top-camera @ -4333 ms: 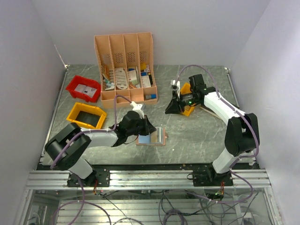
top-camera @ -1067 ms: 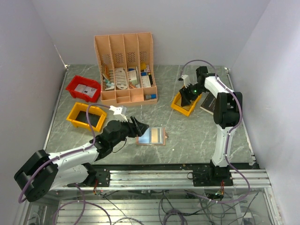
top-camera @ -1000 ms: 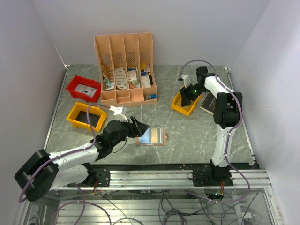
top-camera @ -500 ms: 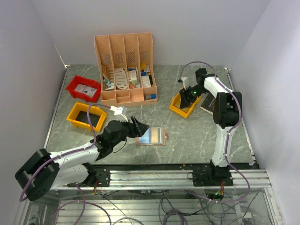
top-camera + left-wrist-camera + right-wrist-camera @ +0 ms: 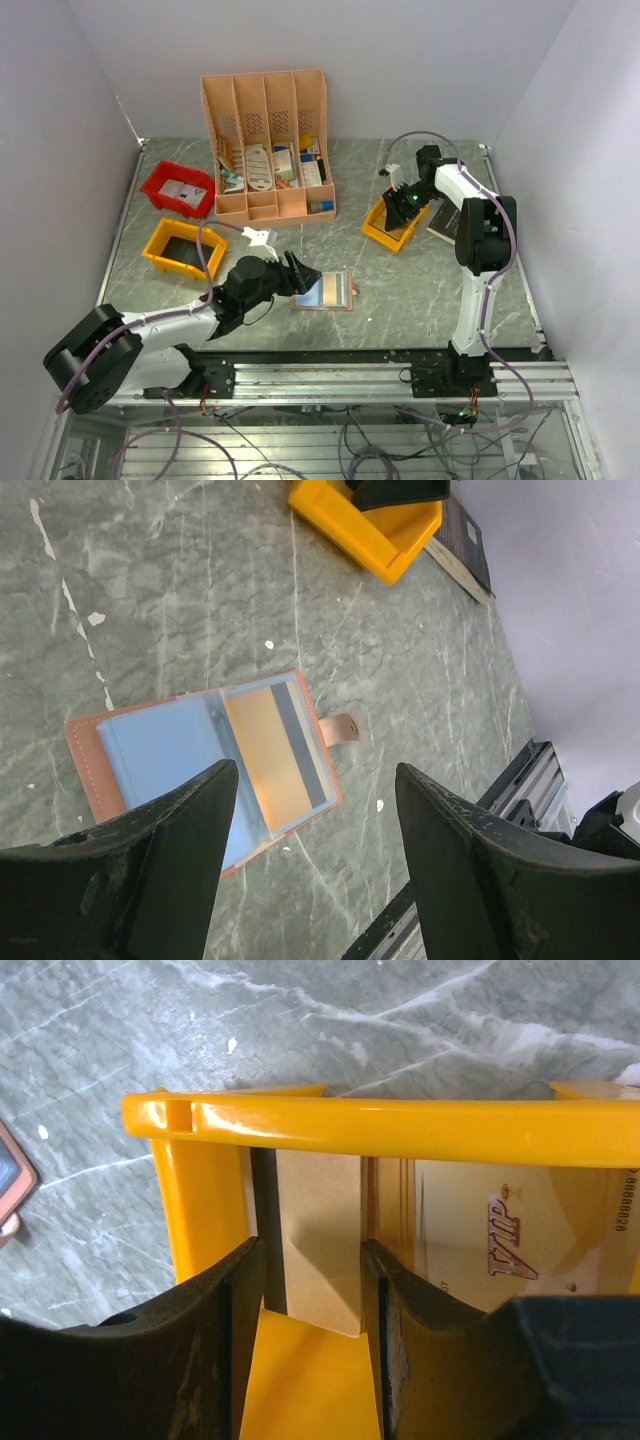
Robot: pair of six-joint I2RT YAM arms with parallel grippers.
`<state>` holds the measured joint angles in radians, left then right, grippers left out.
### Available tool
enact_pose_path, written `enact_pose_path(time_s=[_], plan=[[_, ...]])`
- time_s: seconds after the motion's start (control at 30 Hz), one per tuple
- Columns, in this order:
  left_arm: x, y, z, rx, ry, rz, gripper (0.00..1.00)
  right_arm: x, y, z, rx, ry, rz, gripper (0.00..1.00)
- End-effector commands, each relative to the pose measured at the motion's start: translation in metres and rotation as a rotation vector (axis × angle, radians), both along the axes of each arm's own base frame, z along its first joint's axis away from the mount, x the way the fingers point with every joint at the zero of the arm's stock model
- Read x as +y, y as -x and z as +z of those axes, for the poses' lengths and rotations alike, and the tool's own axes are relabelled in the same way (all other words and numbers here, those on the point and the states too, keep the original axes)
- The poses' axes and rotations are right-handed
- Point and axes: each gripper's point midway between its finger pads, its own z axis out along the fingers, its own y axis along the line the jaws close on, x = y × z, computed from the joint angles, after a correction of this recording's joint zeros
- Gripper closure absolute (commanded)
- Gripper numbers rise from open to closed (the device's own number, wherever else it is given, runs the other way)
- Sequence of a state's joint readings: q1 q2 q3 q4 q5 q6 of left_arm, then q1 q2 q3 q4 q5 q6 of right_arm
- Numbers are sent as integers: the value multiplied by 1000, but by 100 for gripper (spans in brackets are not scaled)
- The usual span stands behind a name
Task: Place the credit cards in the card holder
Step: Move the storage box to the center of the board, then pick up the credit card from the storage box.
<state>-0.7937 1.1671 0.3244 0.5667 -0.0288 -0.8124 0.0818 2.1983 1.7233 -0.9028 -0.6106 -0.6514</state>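
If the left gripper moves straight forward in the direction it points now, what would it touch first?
Most likely the open tan-brown leather-like folding card holder lying flat on the grey marbled table: the left gripper, open, frames it, though depth is unclear.

Looking like a robotics lab bench cell.

Showing a left arm (image 5: pixel 170 325) and a right arm (image 5: pixel 480 250) bolted to an aluminium rail (image 5: pixel 320 382) at the near edge of a grey marbled tabletop (image 5: pixel 400 290). Plain pale walls (image 5: pixel 400 60) boxing in three sides, loose cables (image 5: pixel 360 440) hanging under the frame. Peach desk organiser (image 5: pixel 265 110), red bin (image 5: pixel 152 190) and yellow bin (image 5: pixel 152 250) standing on the top.
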Motion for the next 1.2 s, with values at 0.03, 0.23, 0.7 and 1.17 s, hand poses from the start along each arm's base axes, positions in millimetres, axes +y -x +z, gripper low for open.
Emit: enact_pose_path(time_s=[0.03, 0.23, 0.7, 1.17], plan=[[-18, -8, 22, -46, 65, -45, 25, 13, 19, 8, 72, -70, 35, 61], [-37, -14, 14, -22, 69, -88, 27, 27, 28, 24, 114, -161, 44, 69], [-89, -53, -39, 88, -37, -151, 43, 49, 51, 44, 216, -325, 57, 78], [-121, -71, -55, 103, -38, -210, 46, 51, 45, 31, 134, -193, 35, 73]])
